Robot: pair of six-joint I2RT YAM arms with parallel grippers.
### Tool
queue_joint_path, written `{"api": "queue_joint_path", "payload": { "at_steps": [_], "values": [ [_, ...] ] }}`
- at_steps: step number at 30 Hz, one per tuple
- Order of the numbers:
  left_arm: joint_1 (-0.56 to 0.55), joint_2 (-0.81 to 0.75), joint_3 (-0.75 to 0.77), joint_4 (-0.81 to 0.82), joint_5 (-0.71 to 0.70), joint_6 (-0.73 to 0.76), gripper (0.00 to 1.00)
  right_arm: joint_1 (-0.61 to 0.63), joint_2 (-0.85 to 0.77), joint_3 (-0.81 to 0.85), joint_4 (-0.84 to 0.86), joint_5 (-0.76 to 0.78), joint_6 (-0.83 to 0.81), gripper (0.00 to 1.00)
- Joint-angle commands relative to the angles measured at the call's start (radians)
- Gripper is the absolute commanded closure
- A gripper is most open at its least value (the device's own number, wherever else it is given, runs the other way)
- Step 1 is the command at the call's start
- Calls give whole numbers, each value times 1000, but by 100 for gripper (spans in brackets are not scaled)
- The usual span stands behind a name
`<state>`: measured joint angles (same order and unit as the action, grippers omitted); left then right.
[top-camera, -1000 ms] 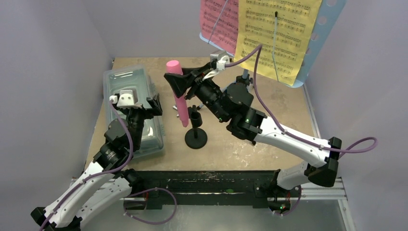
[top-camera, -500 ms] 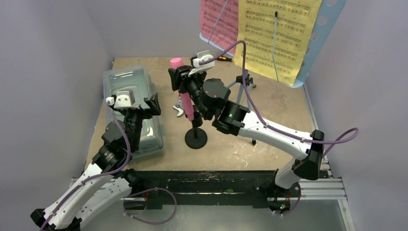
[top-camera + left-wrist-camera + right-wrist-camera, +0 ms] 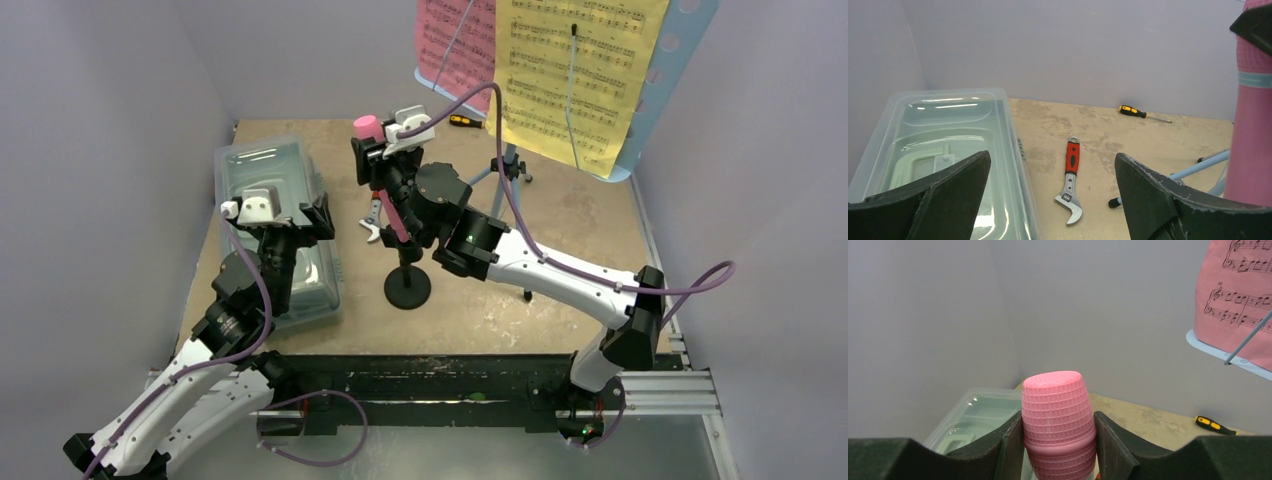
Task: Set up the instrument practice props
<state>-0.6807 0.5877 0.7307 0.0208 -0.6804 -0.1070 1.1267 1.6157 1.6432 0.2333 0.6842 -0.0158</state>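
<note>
1. The right gripper (image 3: pixel 1058 450) is clamping the pink mic (image 3: pixel 367 127) by its mesh head, w/ one finger pressing on each side, as the right wrist view is showing.
2. The mic is hanging over the middle of the table (image 3: pixel 560 220). Its long axis is leaning: the head is pointing up and to the far-left, the tail end down and to the near-right.
3. The black mic stand (image 3: pixel 408 287) is standing right under that tail end, base flat and post upright. Tail end vs. top of the post is the relation that the next move is turning on.
4. In the top view the tail end is meeting the top of the post, but I cannot tell if it is already sitting inside or only touching.
5. My judgement: the mic is needing less lean, i.e. its axis in line w/ the post, then going straight down. Pushing while leaning is risking to tip the stand.
6. The left gripper (image 3: pixel 1050 170) is gaping wide and holding nothing. It is hovering above the clear box (image 3: pixel 255 165), well apart from the mic stand, so the right arm is the nearer one.
7. The blue music stand (image 3: pixel 690 60) is standing at the far-right and is carrying the pink page (image 3: pixel 455 40) and the yellow page (image 3: pixel 570 70). This part is looking done.
</note>
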Motion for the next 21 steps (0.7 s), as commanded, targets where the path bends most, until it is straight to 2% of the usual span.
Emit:
{"api": "queue_joint_path", "payload": {
  "at_steps": [1,13,16,21],
  "values": [
    [1,3,-2,33,9,21,5,4,-55,-103,142,-54,-83,100],
    [0,24,5,14,41,-10,4,1,-161,-427,403,-186,-113,100],
    [0,46,29,-18,96,-42,4,1,-202,-501,453,-206,-96,100],
    [3,90,94,-174,234,-115,4,-2,-287,-600,510,-280,-99,100]
  ]
}}
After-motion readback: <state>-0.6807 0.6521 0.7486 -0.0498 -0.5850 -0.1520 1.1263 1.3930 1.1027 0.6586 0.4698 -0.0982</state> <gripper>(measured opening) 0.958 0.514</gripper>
